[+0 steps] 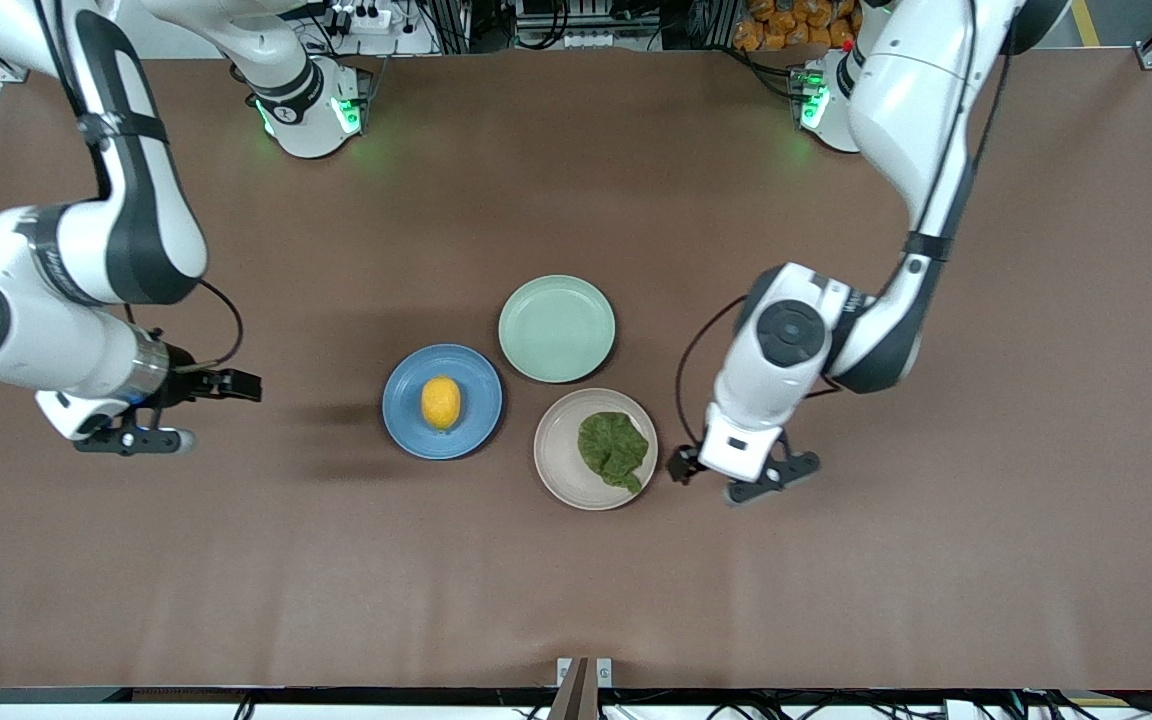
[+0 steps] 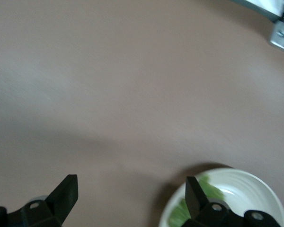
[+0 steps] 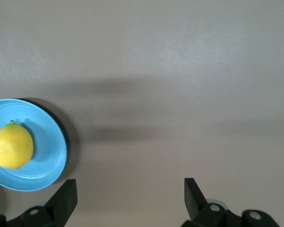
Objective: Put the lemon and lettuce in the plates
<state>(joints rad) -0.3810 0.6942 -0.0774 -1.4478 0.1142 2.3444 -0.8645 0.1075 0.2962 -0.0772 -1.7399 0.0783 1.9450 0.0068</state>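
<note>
The yellow-orange lemon [image 1: 441, 402] lies in the blue plate [image 1: 406, 420]. The crinkled green lettuce [image 1: 614, 448] lies in the beige plate [image 1: 561, 455] beside it, toward the left arm's end. My right gripper [image 1: 211, 412] is open and empty above bare table, apart from the blue plate at the right arm's end. Its wrist view shows the lemon [image 3: 12, 145] in the blue plate [image 3: 47, 146] off past its open gripper [image 3: 130, 194]. My left gripper [image 1: 736, 480] is open and empty beside the beige plate. Its wrist view [image 2: 131, 194] shows the plate's rim [image 2: 255, 189] and some lettuce [image 2: 180, 213].
A pale mint-green plate [image 1: 556, 328] stands bare, farther from the front camera than the other two plates and touching distance from both. The brown table [image 1: 576, 580] stretches wide all round the plates.
</note>
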